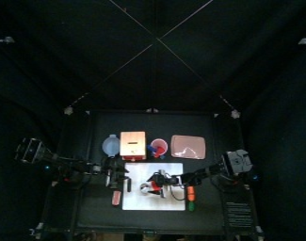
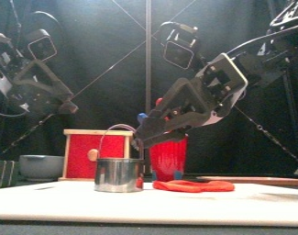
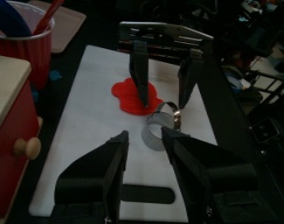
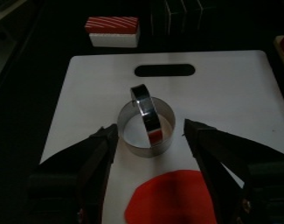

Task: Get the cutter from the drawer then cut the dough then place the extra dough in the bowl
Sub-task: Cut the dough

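Right claw [image 4: 150, 131]: jaws spread, down over the cutter [image 2: 116, 173], one jaw on either side of it. No clamp visible; can't tell if either jaw touches the metal. Cutter stands upright on the white board [image 4: 97, 87], near its middle, wire handle up. Red dough [image 2: 194, 185] lies flat on the board just beside the cutter, on the right arm's side; contact between them unclear.

Left claw [image 3: 142, 136]: open, empty, raised over the board's grip-hole end, pointing at the cutter.

Room: bare board all round the cutter toward the grip-hole end and both long edges. Behind the board sit the red cup [image 2: 170, 158], wooden box [image 2: 96, 151] and bowl [image 2: 41, 166].

The top view shows the pink tray [image 1: 189, 146], at the back right of the table [image 1: 95, 212]. The right wrist view shows a red-and-white striped toy [image 4: 113, 31] and dark blocks [image 4: 185, 17] past the board's far edge. Left wrist view shows the right jaws' gap from outside.
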`<state>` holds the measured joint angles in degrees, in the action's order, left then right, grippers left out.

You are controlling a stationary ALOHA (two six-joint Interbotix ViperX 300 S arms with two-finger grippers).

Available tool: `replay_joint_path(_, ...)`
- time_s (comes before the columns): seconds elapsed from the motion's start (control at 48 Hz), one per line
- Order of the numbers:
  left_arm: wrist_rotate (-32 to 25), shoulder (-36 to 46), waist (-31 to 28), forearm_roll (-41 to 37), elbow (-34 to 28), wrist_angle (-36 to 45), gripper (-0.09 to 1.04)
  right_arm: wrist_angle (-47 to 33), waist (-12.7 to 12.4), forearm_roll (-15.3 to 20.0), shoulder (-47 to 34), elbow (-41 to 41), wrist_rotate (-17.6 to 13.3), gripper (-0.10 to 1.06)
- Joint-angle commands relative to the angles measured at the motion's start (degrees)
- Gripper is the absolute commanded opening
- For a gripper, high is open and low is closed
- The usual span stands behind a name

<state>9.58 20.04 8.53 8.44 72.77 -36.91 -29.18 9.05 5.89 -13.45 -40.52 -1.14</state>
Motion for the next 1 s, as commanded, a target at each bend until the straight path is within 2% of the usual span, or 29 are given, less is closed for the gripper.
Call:
replay_joint_path(0.021, -0.1, 0.2, 0.2, -0.1, -0.9, -0.6, 0.76, -0.3, -0.2, 0.0, 1.0, 1.2, -0.1, 0.92)
replay_joint_path(0.104, -0.1, 0.2, 0.2, -0.1, -0.9, -0.5, 0.76, -0.1, -0.2, 0.0, 0.7, 1.4, 0.0, 0.88)
replay_joint_path(0.271, -0.1, 0.2, 0.2, -0.1, -0.9, -0.6, 0.76, 0.2, -0.2, 0.0, 0.4, 1.4, -0.4, 0.72)
replay_joint_path(0.375, -0.1, 0.2, 0.2, -0.1, -0.8, -0.6, 0.76, 0.4, -0.1, 0.1, 0.4, 1.5, -0.5, 0.67)
replay_joint_path(1.0, -0.1, 0.2, 0.2, -0.1, -0.7, -0.5, 0.76, 2.3, 0.3, 0.4, 0.4, 2.5, -0.5, 0.66)
